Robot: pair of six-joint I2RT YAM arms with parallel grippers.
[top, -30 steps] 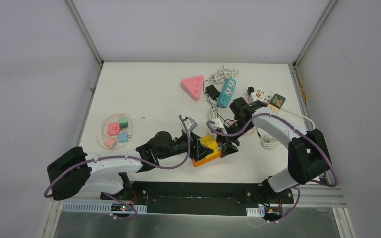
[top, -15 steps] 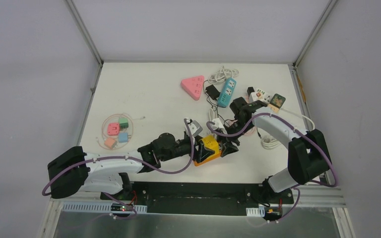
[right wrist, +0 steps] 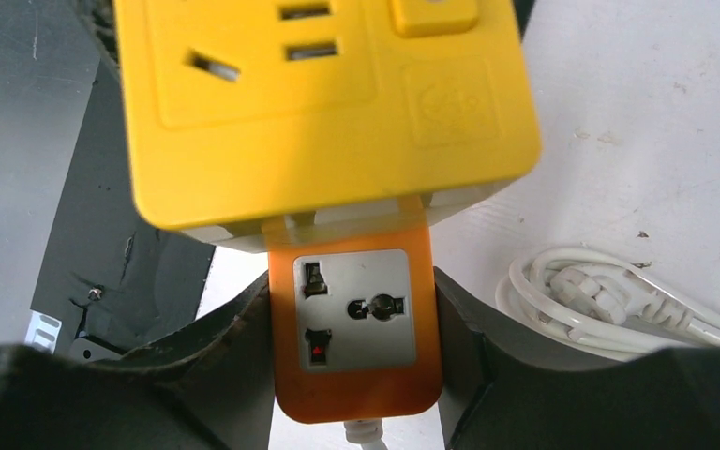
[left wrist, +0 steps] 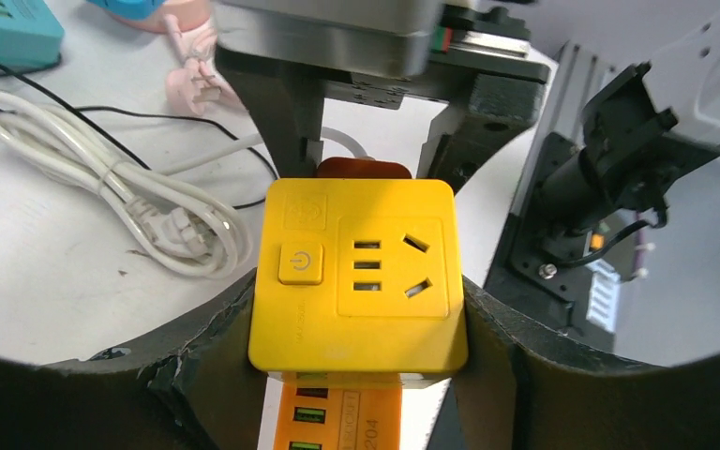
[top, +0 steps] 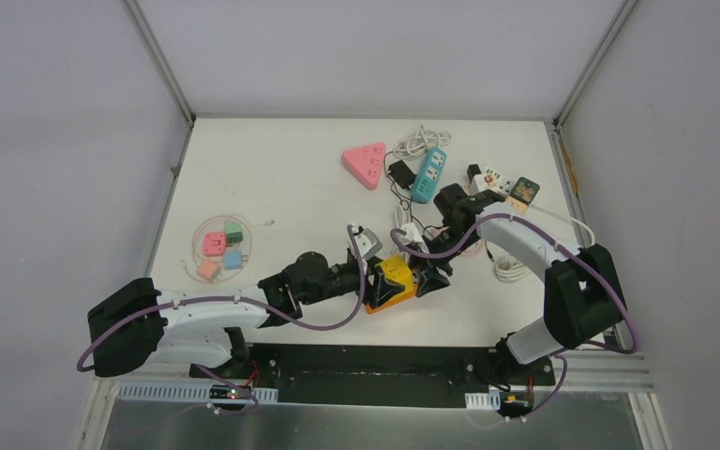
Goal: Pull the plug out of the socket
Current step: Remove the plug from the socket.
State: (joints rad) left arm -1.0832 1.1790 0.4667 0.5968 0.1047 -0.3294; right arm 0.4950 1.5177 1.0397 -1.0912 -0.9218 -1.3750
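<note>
left gripper (left wrist: 359, 323): fingers clamped on the two opposite sides of the yellow cube (left wrist: 356, 272), pads flat against it, power button and socket face toward the wrist camera
right gripper (right wrist: 354, 333): fingers pinching the orange strip (right wrist: 356, 380) from both sides, at the end with the grey socket face
gripper layout: the two point at each other nose to nose; top view has the left gripper (top: 372, 281) coming in from the left and the right gripper (top: 428, 278) from the right
cube/strip joint: yellow cube sits on top of the orange strip, touching, not separated; strip sticks out from under the cube at both ends, grey socket end toward the right gripper, end with green USB ports toward the left gripper
pins: hidden under the cube, can't tell how deep they sit
position: front centre of the table (top: 272, 178), between the two arms; cube (top: 392, 275) is tilted in the top view, orange edge (top: 381, 303) shows along its near side
white cable coil (right wrist: 619, 300): on the table just beside the right gripper, not touching the strip
teal power strip (top: 429, 175): far side, well apart, black leads trailing off it
pink triangular strip (top: 365, 164): far side, just left of the teal one
small coloured cubes (top: 220, 248): left side of the table, inside a thin cable loop, well apart from both grippers
</note>
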